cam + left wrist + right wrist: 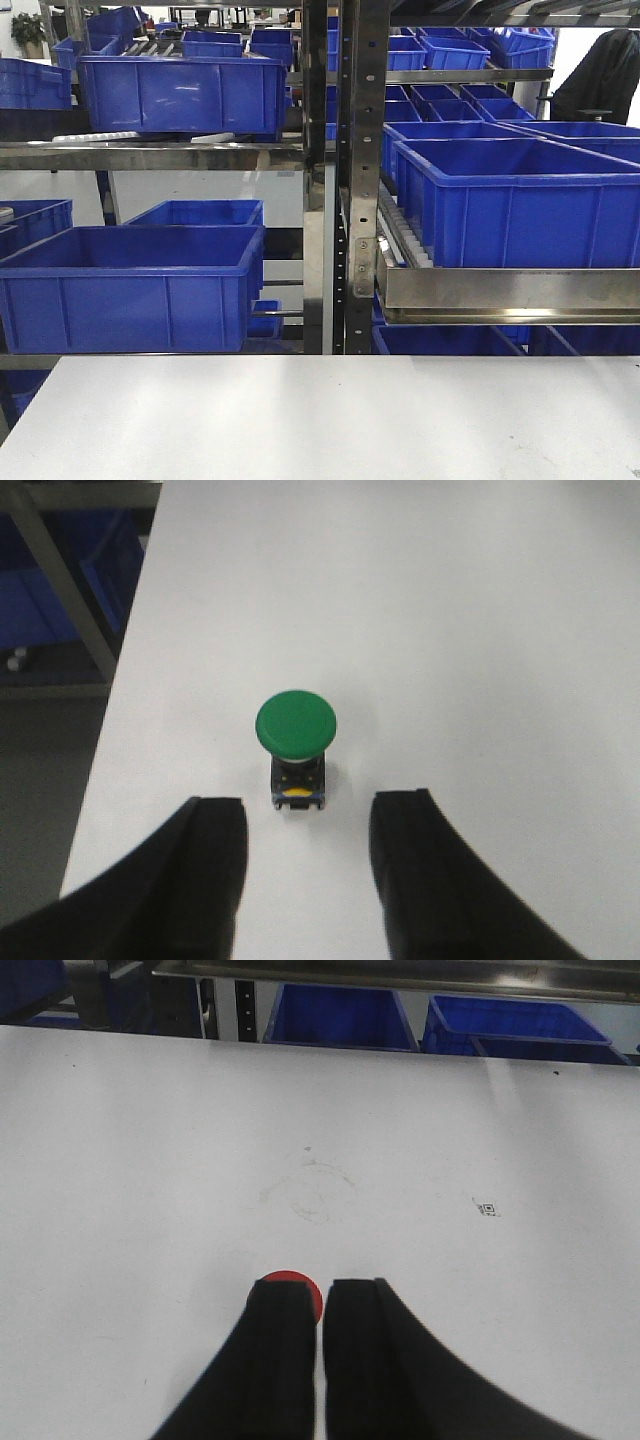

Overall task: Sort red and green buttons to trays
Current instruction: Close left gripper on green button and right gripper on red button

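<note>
Left claw: the left gripper (308,812) is spread wide, with both dark fingers (212,870) apart and nothing between them.
Green button: the green button (295,723) sits on the white table (450,630) just ahead of the left fingertips, lined up with the gap and not touched by either finger. I see its green dome, and a black base with a yellow spot below it in the picture. It is near the table edge on the left of this view.
Right claw: the right gripper (320,1290) is narrow, with only a thin slit between its jaws.
Red button: the red button (312,1295) shows only as a sliver of red dome at the right fingertips, the rest hidden behind them. I cannot tell whether the tips touch it.
Table marks: a small square code mark (487,1209) and a faint round scuff (315,1195) lie farther out.
Front camera: blue crates (130,285) on a metal rack (345,180) behind the table; neither arm shows here.
</note>
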Motion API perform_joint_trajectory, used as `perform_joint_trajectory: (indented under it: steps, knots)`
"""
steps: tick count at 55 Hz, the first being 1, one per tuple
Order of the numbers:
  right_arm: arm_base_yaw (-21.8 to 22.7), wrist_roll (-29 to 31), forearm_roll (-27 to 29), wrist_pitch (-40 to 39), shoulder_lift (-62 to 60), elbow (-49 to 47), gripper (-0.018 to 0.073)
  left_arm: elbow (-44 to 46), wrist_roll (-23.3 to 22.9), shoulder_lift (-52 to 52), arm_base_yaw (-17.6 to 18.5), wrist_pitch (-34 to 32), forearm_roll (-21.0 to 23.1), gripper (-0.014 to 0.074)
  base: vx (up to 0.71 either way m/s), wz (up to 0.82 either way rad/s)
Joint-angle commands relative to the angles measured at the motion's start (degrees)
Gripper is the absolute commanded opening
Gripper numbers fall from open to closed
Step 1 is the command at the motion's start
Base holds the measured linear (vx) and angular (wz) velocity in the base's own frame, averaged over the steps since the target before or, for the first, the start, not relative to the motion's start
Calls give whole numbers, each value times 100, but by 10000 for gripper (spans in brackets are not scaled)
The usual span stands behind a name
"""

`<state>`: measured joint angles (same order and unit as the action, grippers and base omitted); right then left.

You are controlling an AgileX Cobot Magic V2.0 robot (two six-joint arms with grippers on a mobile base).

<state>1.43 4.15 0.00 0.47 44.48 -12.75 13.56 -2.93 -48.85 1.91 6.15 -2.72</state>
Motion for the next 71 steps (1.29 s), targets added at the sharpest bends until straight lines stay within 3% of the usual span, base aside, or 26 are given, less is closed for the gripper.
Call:
perform_joint_trajectory:
  steps: [1, 7, 15, 31, 41, 71]
  knots:
    - [43, 15, 0, -576, 158, -208, 274, 199, -54, -369, -8, -537, 61, 544, 0, 0]
    - [43, 15, 0, -581, 315, -208, 350, 199, -49, -858, -8, -1027, 61, 578, 0, 0]
    - [43, 15, 0, -588, 493, -208, 417, 199, -49, -1607, -8, -2249, 61, 579, 0, 0]
    - [43, 20, -34, -610, 578, -208, 435, 199, 25, -2992, -8, -3949, 272, 579, 0, 0]
    - [43, 38, -34, -614, 578, -208, 435, 199, 498, -3593, -8, -4502, 880, 579, 0, 0]
    - [43, 55, -34, -617, 578, -208, 435, 199, 542, -5331, -8, -6072, 717, 575, 0, 0]
